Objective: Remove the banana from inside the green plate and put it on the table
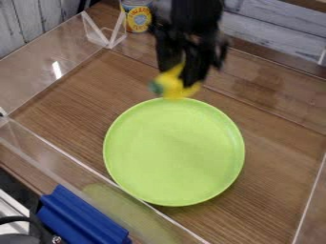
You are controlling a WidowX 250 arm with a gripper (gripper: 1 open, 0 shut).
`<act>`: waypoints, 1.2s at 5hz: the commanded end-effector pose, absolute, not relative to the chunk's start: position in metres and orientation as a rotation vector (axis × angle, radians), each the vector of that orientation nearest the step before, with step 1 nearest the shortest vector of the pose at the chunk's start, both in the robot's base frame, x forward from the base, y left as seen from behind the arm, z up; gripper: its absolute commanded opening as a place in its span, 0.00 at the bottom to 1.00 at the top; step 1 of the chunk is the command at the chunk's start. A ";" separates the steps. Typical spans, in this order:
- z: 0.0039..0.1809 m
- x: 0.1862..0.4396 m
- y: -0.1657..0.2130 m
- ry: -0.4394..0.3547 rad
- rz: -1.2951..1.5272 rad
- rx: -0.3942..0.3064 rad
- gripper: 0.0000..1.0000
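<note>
The banana (173, 87) hangs in the air, pinched between the fingers of the gripper (180, 80), which are clamped on it from above so that its yellow body and dark green tip stick out just below the black fingers. It is clear of the green plate (174, 152), sitting over the plate's rim at about 12 o'clock, roughly where the plate ends and the bare wood begins. The plate itself lies flat with nothing left in it.

Around the plate spreads the table (95, 91), brown wood grain with clear walls at its edges. Free wood shows at 9 and 10 o'clock from the plate, and more at 12 and 1 o'clock behind the arm. A yellow-labelled can (137, 16) stands far off at the 11 o'clock corner, and something blue (79, 221) lies at 7 o'clock by the near wall.

The step in hand looks like the carry toward a set-down spot. To do it well, I would keep the grip firm, move far enough past the rim that the fruit cannot roll back onto the plate, stay away from the walls and the can, lower until it nearly touches the wood, and only then let go.
</note>
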State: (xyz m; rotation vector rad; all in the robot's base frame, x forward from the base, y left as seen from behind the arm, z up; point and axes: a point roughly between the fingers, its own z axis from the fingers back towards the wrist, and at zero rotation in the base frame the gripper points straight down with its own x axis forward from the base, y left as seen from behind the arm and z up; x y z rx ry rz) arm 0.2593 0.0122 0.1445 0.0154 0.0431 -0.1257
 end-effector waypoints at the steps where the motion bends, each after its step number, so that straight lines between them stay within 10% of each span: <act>1: 0.162 0.284 0.047 -0.006 -0.074 0.031 0.00; 6: 0.131 0.334 0.120 -0.017 -0.025 0.060 0.00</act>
